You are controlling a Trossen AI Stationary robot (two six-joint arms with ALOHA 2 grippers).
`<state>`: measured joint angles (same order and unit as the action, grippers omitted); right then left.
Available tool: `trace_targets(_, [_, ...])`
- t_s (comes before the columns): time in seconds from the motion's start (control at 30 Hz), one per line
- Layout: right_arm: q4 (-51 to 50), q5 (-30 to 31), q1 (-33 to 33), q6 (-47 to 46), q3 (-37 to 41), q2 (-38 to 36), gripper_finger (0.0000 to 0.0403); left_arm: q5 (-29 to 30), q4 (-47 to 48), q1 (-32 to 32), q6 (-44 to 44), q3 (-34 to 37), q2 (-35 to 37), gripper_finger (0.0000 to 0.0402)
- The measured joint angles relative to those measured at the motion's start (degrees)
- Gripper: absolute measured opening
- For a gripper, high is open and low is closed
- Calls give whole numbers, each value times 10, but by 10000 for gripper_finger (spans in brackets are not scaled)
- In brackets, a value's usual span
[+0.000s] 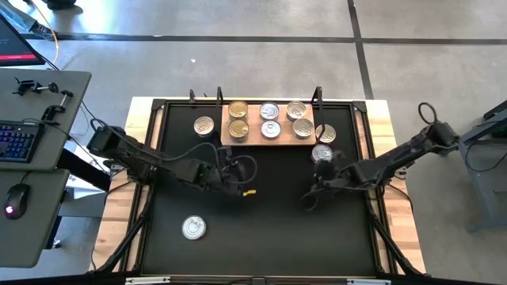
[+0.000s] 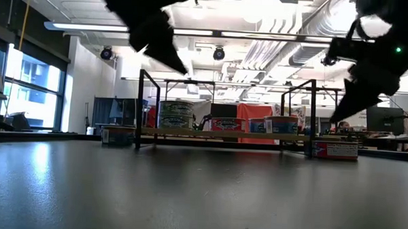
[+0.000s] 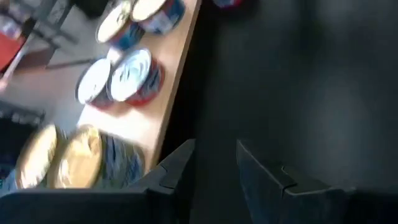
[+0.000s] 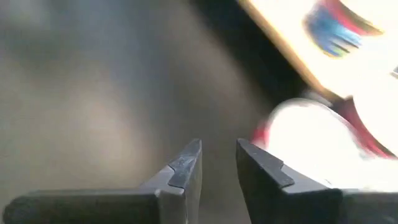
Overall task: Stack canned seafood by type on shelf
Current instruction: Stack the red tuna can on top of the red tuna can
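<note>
While both arms hang over the black mat (image 1: 261, 206), the left gripper (image 3: 214, 165) has its fingers slightly parted and empty, the shelf (image 1: 267, 138) with its tins (image 1: 270, 112) just ahead of them. Beyond its far end stand two tins (image 1: 203, 126). Likewise narrowly parted and empty, the right gripper (image 4: 217, 158) hovers beside a red-walled tin (image 4: 311, 155). Behind the left fingers, a lone tin (image 1: 193, 228) lies well apart on the surface.
</note>
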<state>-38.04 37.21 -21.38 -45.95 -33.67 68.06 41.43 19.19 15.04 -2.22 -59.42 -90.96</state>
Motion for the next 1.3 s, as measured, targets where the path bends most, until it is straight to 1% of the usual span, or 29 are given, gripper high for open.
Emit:
trace_targets(0.1, [-96,24,13,-92,0,-9,89,38,-13,14,-55,35,0,106])
trace_targets(0.17, [-119,33,29,-119,1,-9,89,61,-20,19,-67,54,0,106])
trace_targets(0.27, [-100,30,61,-120,12,-9,89,72,-27,21,-72,80,0,106])
trace_targets(0.37, [-68,23,92,-114,34,-9,89,72,-30,21,-97,94,0,106])
trace_targets(0.47, [-33,-23,123,-106,50,-9,89,72,-40,23,-111,109,0,106])
trace_targets(0.57, [31,-59,139,-87,56,-5,89,72,-52,28,-111,118,0,106])
trace_targets(0.67, [125,-103,139,-57,57,8,88,72,-64,34,-107,119,0,106])
trace_targets(0.73, [210,-154,139,-28,57,21,83,72,-83,37,-97,119,0,106])
trace_targets(0.8, [314,-225,136,30,57,38,78,72,-108,42,-76,119,0,106])
trace_targets(0.87, [393,-289,126,98,57,51,72,72,-134,47,-51,118,0,106])
trace_targets(0.93, [415,-308,114,129,50,54,64,72,-151,51,-31,118,0,106])
trace_targets(0.97, [404,-308,107,130,42,54,58,72,-159,52,-22,118,0,106])
trace_targets(1.03, [342,-307,93,122,20,53,42,72,-166,54,-14,118,0,106])
trace_targets(1.13, [188,-299,65,97,-25,54,13,68,-165,54,-12,118,0,106])
trace_targets(1.17, [135,-281,55,83,-41,54,7,66,-165,54,-14,118,0,106])
trace_targets(1.2, [82,-247,44,60,-57,54,4,65,-166,54,-16,118,0,106])
trace_targets(1.27, [-20,-150,27,-8,-85,53,8,63,-165,54,-23,118,-1,106])
trace_targets(1.3, [-60,-117,24,-47,-95,53,9,63,-166,53,-25,118,-2,106])
